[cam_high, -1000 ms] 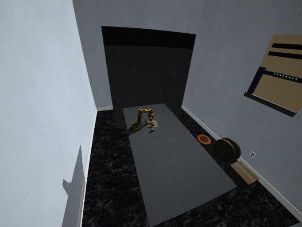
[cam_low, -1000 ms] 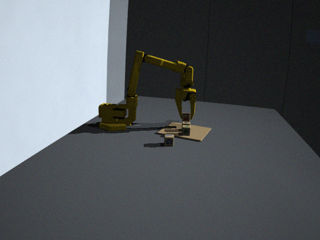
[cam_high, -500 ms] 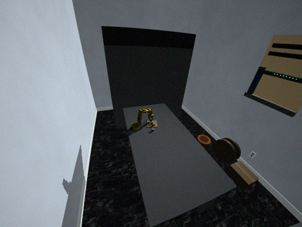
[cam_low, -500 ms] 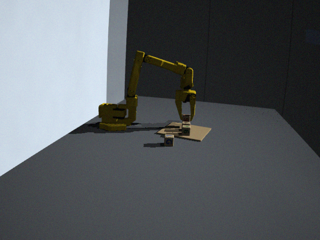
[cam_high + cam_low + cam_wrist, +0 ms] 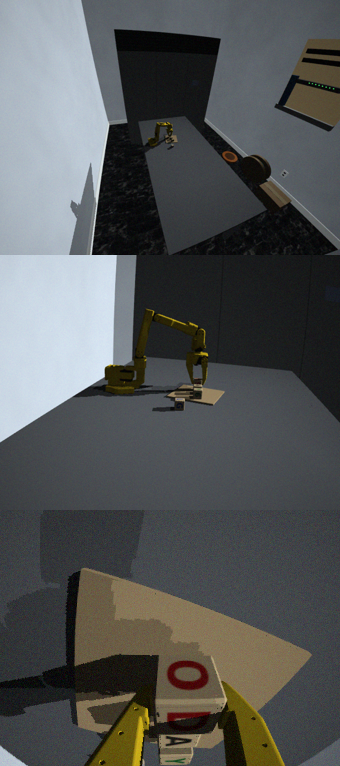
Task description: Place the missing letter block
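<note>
My gripper [image 5: 170, 135] [image 5: 198, 382] [image 5: 186, 692] points down, shut on the D block [image 5: 197, 380] [image 5: 188, 696]. D is on its top, turned like A and Y, and a red O is on one side. It is low over the mat [image 5: 175, 139] [image 5: 215, 394] [image 5: 250, 645]; whether it touches is unclear. The A block [image 5: 197, 386] [image 5: 187, 741] and the Y block [image 5: 197, 393] [image 5: 172, 758] are in line with it, letters on top. The gap between D and A is hard to judge. The fourth block [image 5: 172, 145] [image 5: 179, 404] lies off the mat, a G on its side.
The arm's base [image 5: 152, 141] [image 5: 119, 384] stands on the grey table [image 5: 189, 186] [image 5: 175, 457], on the left in the top and exterior views. The fourth block is nearer the exterior camera than the mat. Arm and block shadows cross the mat.
</note>
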